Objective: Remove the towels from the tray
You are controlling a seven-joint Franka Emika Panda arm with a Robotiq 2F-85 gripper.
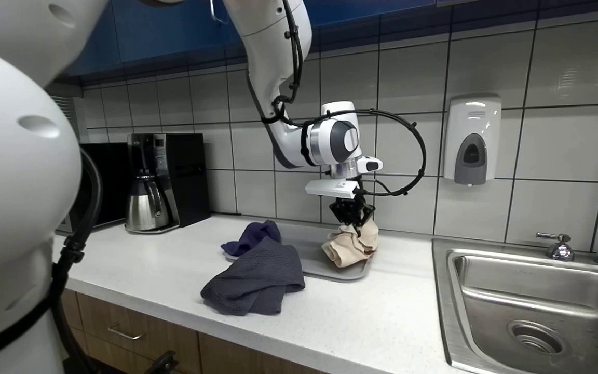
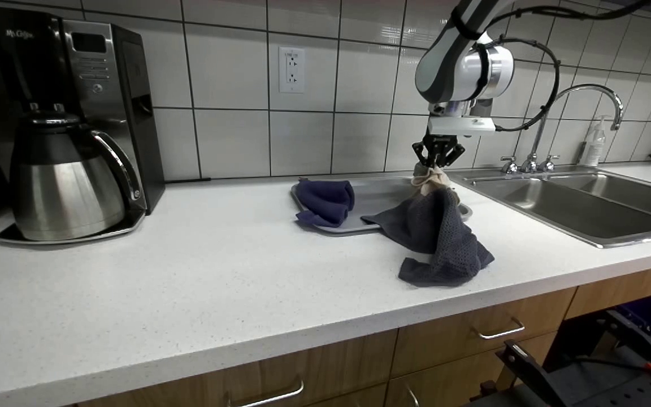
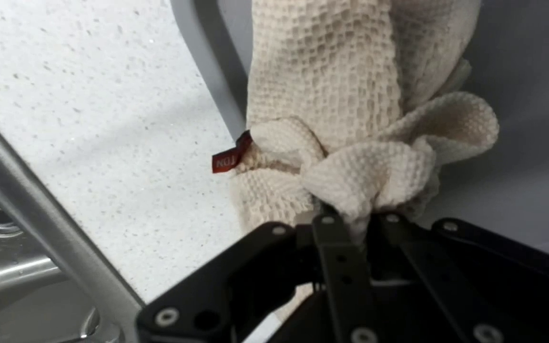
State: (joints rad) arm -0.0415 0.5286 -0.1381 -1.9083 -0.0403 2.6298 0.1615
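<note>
A grey tray [image 1: 315, 258] lies on the counter by the tiled wall and also shows in an exterior view [image 2: 382, 195]. My gripper [image 1: 357, 223] points down at the tray's sink-side end. It is shut on a pinched fold of the beige towel [image 1: 348, 248], as the wrist view shows at the fingertips [image 3: 361, 226]. The beige towel [image 3: 324, 71] is bunched, has a red tag, and still hangs over the tray. A navy towel [image 2: 326, 202] lies crumpled on the tray's opposite end. A dark grey towel [image 1: 260, 278] lies mostly on the counter, overlapping the tray's front edge.
A steel sink [image 1: 447, 306] with a faucet [image 2: 537, 135] is set into the counter beside the tray. A coffee maker [image 2: 111, 85] with a steel carafe [image 2: 71, 181] stands at the opposite side. A soap dispenser [image 1: 473, 140] hangs on the wall. Blue cabinets [image 1: 174, 31] hang above.
</note>
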